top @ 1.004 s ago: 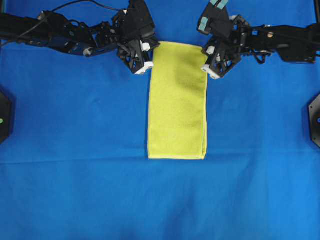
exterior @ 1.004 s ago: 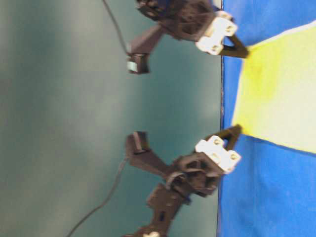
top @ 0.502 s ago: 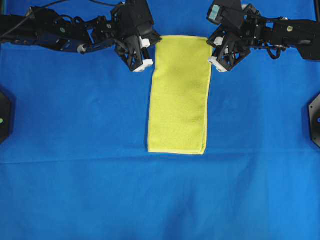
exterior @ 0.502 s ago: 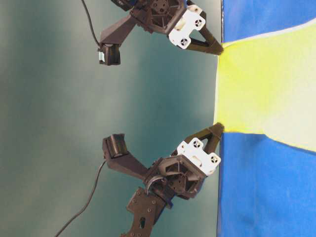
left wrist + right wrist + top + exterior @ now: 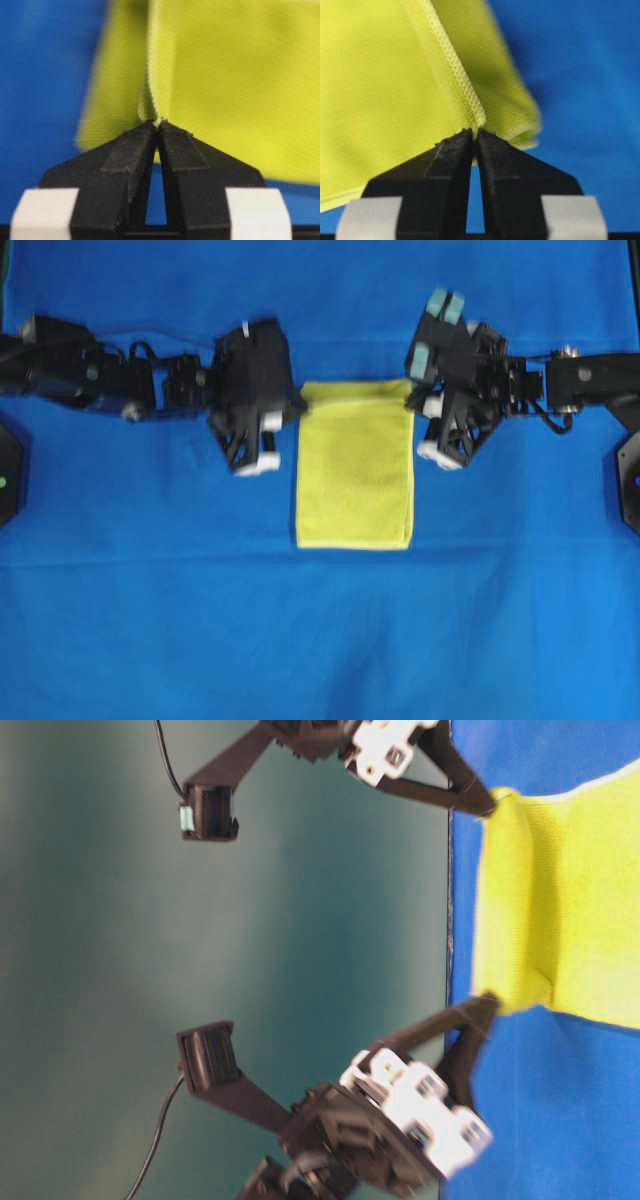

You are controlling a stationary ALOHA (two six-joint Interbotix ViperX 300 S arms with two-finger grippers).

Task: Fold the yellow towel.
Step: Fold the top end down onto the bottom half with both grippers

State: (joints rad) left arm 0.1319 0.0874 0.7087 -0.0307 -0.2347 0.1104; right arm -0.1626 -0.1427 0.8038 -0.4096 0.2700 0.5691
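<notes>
The yellow towel (image 5: pixel 355 475) lies as a narrow folded strip on the middle of the blue sheet, its near edge flat. Its far edge is lifted and doubled back over the rest. My left gripper (image 5: pixel 302 397) is shut on the far left corner, and the hem is pinched between its tips (image 5: pixel 159 122). My right gripper (image 5: pixel 411 396) is shut on the far right corner, with the stitched hem running into its tips (image 5: pixel 474 131). In the table-level view the raised edge of the towel (image 5: pixel 515 900) curls between the two grippers.
A large blue cloth (image 5: pixel 320 640) covers the whole table. Black mounts sit at the left edge (image 5: pixel 8 472) and the right edge (image 5: pixel 628 478). Both arms stretch in from the sides across the far half.
Both grippers, still pinching the far corners, have come towards the near edge, carrying the towel's far edge up and over. The towel looks much shorter from above.
</notes>
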